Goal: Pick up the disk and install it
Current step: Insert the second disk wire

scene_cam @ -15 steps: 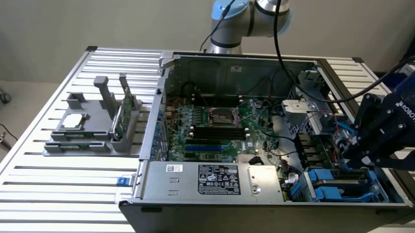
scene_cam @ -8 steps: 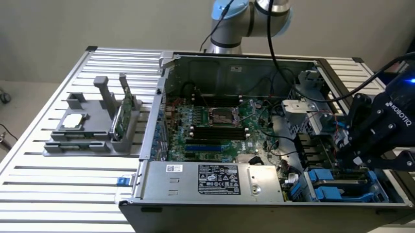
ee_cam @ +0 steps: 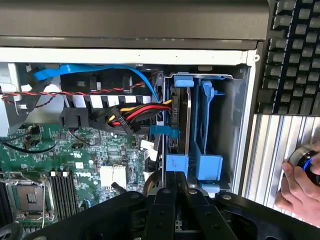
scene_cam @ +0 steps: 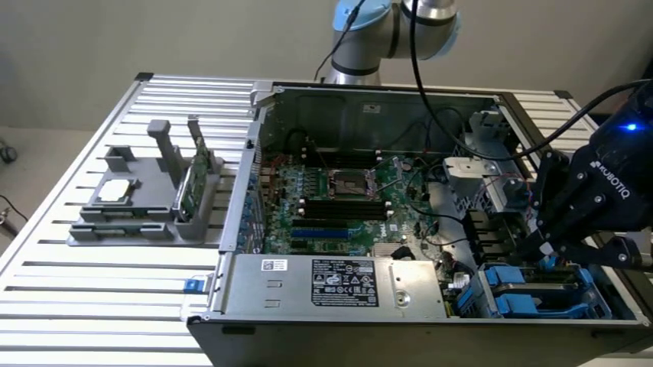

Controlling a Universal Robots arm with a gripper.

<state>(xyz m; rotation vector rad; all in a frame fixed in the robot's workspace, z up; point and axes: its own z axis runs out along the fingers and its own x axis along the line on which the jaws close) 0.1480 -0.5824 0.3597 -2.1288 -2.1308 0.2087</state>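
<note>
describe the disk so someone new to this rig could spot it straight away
Start at the open computer case lying on the slatted table. Go to its corner bay at the exterior view's lower right, right of the power supply, where the gripper hangs. The disk stands on edge in blue plastic rails, unlike the green motherboard beside it.

The disk [ee_cam: 181, 120] stands on edge in the blue drive bay [ee_cam: 212, 125], beside the motherboard [ee_cam: 75, 160]. The gripper [ee_cam: 175, 192] sits closed just before it. A hand [ee_cam: 297, 187] rests on a knob [ee_cam: 307, 160].

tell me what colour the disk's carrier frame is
Blue; the disk stands on edge in the drive bay, best seen in the wrist view.
</note>
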